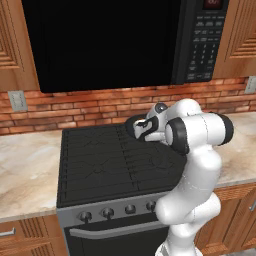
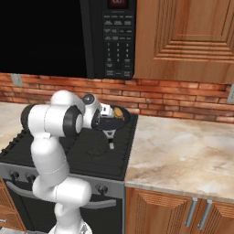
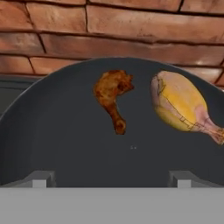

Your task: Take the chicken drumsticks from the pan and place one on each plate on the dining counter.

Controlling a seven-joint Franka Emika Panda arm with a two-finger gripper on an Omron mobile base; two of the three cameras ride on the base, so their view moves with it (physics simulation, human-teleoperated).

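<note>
The pan (image 3: 65,131) is a dark round skillet at the back right of the stove, seen also in the left base view (image 1: 131,125) and the right base view (image 2: 120,123). Two chicken drumsticks lie in it, apart: a small dark reddish-brown one (image 3: 111,94) and a larger golden-yellow one (image 3: 179,103), the latter also visible from the right base (image 2: 119,112). My gripper (image 3: 113,179) hovers just over the pan's near side, open, with nothing between its fingers. From the base it shows at the pan's edge (image 1: 145,128) (image 2: 106,117). The plates and the dining counter are out of view.
The black stove (image 1: 100,160) has knobs along its front. A black microwave (image 1: 100,40) hangs above it, and a brick wall (image 3: 109,26) stands close behind the pan. Marbled worktop (image 2: 183,151) runs on both sides. The pan's handle (image 2: 110,138) points toward the stove front.
</note>
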